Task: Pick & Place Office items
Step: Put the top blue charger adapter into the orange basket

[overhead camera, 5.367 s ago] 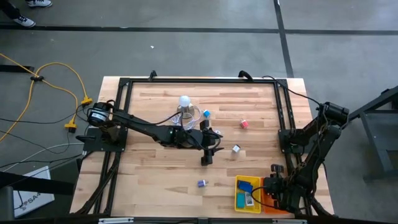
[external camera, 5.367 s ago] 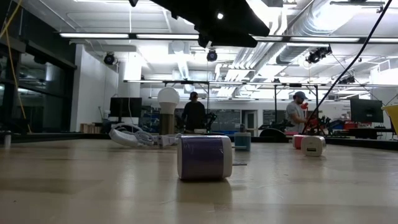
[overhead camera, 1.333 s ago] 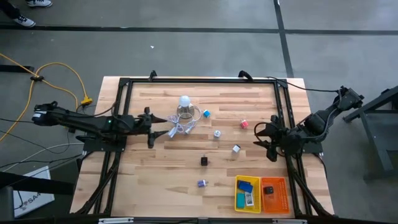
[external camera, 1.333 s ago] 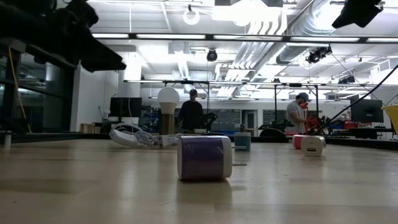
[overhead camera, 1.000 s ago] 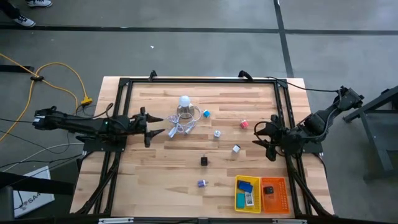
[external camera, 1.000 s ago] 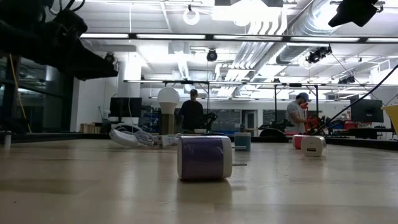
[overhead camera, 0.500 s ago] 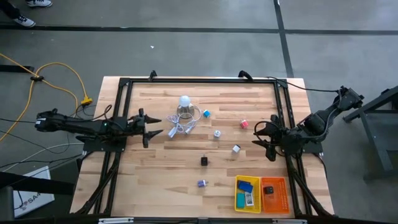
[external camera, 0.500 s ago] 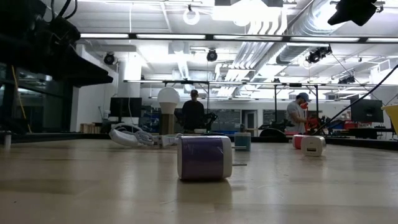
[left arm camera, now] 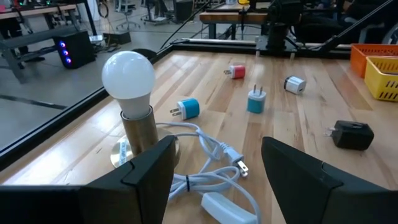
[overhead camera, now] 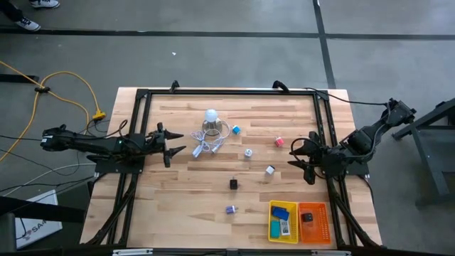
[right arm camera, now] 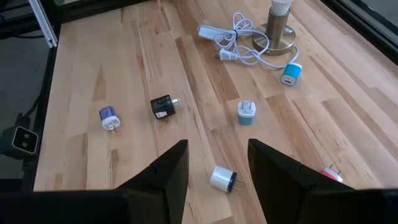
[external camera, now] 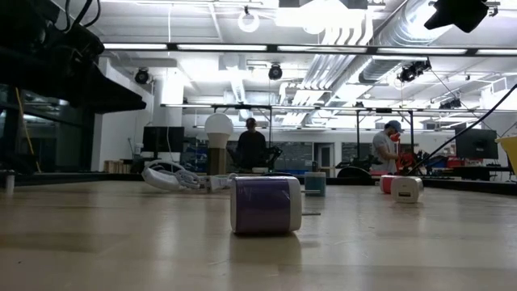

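The office items lie loose on the wooden table: a blue plug (overhead camera: 235, 130), a teal-white plug (overhead camera: 247, 152), a pink one (overhead camera: 279, 141), a white one (overhead camera: 270, 170), a black one (overhead camera: 233, 183) and a purple one (overhead camera: 231, 209). My left gripper (overhead camera: 170, 146) hangs open near the table's left edge and points at the bulb lamp (left arm camera: 129, 74) and its looped cord (left arm camera: 211, 174). My right gripper (overhead camera: 302, 160) hangs open high at the right edge, and the white plug (right arm camera: 222, 178) lies on the table far below it.
A yellow tray (overhead camera: 283, 222) holding a blue block and an orange tray (overhead camera: 311, 220) stand at the near right corner. A black frame (overhead camera: 227, 91) runs around the table. People stand in the room behind (external camera: 251, 145).
My left gripper has sunk a little and drawn far back toward the table's left edge, still open. My right arm has risen and moved away from the trays.
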Robot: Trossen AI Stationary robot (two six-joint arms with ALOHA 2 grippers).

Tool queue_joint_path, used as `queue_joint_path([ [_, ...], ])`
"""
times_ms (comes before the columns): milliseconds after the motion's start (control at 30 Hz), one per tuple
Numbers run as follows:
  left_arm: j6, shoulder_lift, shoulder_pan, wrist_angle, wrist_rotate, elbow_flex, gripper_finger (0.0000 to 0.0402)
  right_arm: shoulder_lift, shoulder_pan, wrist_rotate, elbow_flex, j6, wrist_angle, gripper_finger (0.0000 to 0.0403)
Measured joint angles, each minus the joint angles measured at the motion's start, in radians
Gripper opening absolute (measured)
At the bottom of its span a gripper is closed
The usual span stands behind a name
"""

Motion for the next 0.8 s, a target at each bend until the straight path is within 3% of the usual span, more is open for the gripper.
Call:
queue_joint_path([
  [633,-0.003,0.002,0.000,0.000,0.001,-0.003,0.0230,0.019,-0.001,0.000,0.000,0.026,0.019,0.0151],
  [800,-0.003,0.002,0.000,0.000,0.001,-0.003,0.0230,0.067,-0.099,-0.025,0.001,-0.094,0.092,0.0151],
])
